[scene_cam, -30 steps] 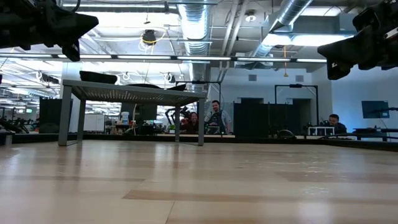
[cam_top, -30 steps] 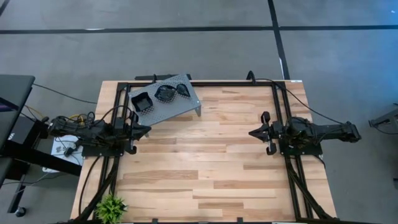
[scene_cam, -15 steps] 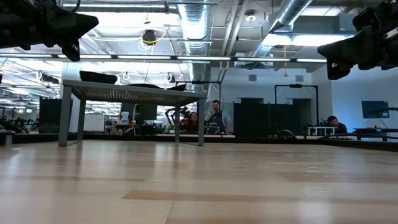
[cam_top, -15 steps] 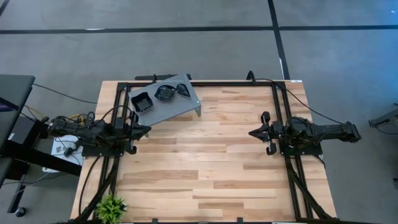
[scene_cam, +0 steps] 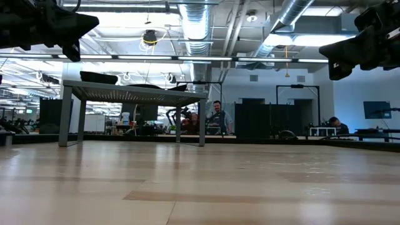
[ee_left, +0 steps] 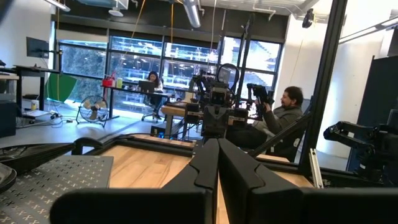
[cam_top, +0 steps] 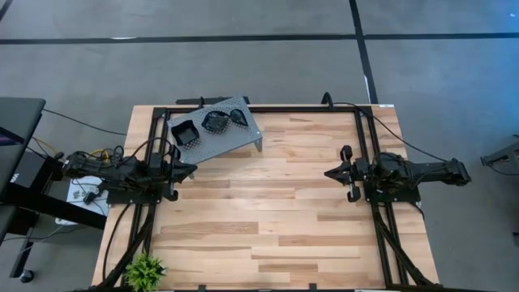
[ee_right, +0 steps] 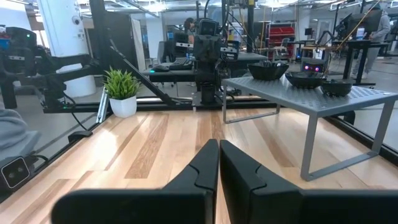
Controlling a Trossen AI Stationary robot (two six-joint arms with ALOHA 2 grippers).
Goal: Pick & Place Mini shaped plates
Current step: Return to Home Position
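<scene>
With your left gripper and right gripper both pinched narrow and empty, a careless left swing could topple the plates on the upper-left shelf.

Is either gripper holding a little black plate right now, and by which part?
Nothing is held. The left gripper and right gripper are both shut and empty; the black plates sit on the grey shelf.

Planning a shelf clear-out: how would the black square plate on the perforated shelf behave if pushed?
The square plate looks rigid and low, so it would likely slide, not roll. It sits near an edge of the raised shelf, so a push might drop it.
</scene>
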